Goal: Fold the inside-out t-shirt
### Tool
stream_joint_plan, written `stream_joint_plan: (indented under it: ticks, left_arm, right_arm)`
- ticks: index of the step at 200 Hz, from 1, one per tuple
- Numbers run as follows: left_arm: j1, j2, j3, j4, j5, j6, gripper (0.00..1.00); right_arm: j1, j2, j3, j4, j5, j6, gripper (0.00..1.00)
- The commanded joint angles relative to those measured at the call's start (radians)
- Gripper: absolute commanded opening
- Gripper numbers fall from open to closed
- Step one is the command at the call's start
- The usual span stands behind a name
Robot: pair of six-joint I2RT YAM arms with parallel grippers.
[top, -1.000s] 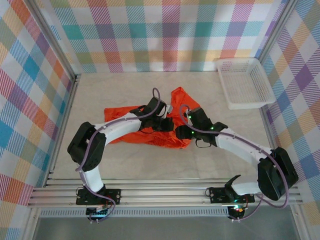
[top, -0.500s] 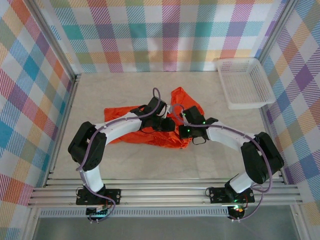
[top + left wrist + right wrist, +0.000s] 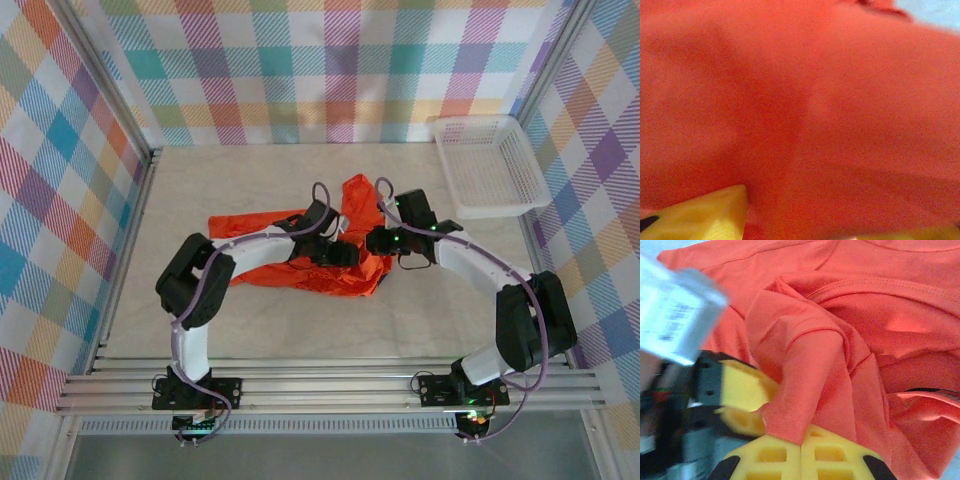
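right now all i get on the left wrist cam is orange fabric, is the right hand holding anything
Observer: yes, the right hand is shut on a fold of the t-shirt.
Operator: where does the shirt sit
Observer: it lies bunched near the middle of the table, with both arms reaching over it.
Operator: anything else out there
Observer: a white basket sits in the far right corner, apart from the t-shirt.
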Motion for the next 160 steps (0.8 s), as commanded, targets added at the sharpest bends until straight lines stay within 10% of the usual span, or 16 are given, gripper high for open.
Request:
stream_joint_plan:
  ticks: [1,26,99,160]
  left_arm:
    - [0.011,0.043,0.064,-0.027,-0.032,0.023,0.45]
    - [0.025,0.057,0.102,-0.085,-0.069,0.037,0.00]
    - [0.049,-0.041,0.046,0.148,0.147,-0.059,0.00]
    - [0.078,-0.092,-0.076,0.413,0.292,-0.130,0.00]
  right_arm:
    - [-0.045,-0.009,-0.014,0.014,-0.103,0.003,0.00]
    - [-0.077,0.028,0.009,-0.009,-0.044,-0.043,0.00]
    - [-0.079,0.313,0.135,-0.036,0.078,-0.060,0.07]
    - [-0.056,0.181,0.081,-0.073,0.002,0.002,0.49]
